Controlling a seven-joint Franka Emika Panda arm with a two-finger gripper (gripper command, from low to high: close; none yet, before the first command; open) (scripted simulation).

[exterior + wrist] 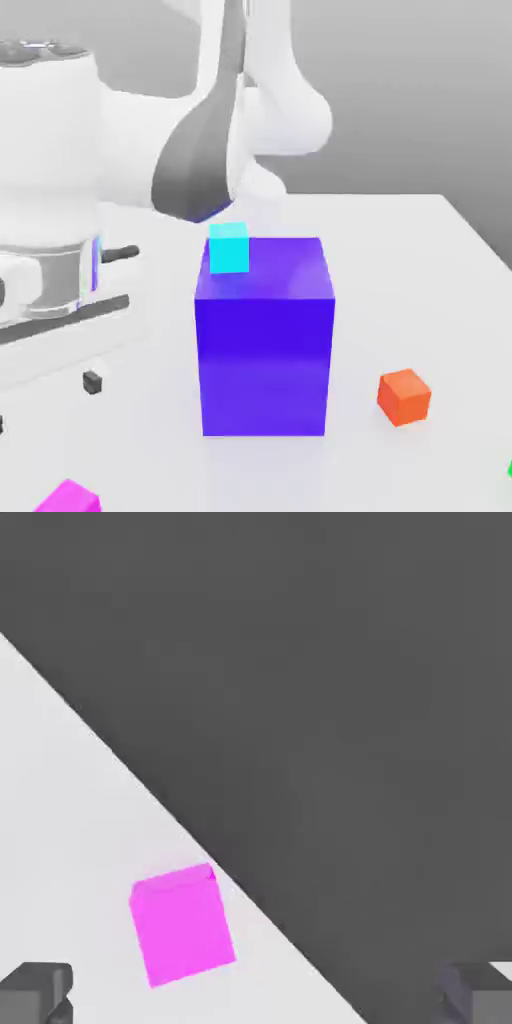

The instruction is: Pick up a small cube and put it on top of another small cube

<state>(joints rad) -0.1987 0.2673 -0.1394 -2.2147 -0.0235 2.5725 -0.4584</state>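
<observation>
The small magenta-pink cube [182,923] lies on the white table [70,812], close to the table's edge. In the exterior view this cube [68,497] sits at the bottom left corner. My gripper [260,997] hovers above it, open, with its two dark fingertips [35,990] set wide apart and nothing between them. The cube lies between the fingers' lines, nearer one of them. In the exterior view the white hand [50,270] hangs at the left, above the cube.
A big blue-violet block [265,340] stands mid-table with a small cyan cube [229,248] on its top corner. A small orange cube [404,396] lies toward the exterior view's right. A green sliver [509,468] shows at the right border.
</observation>
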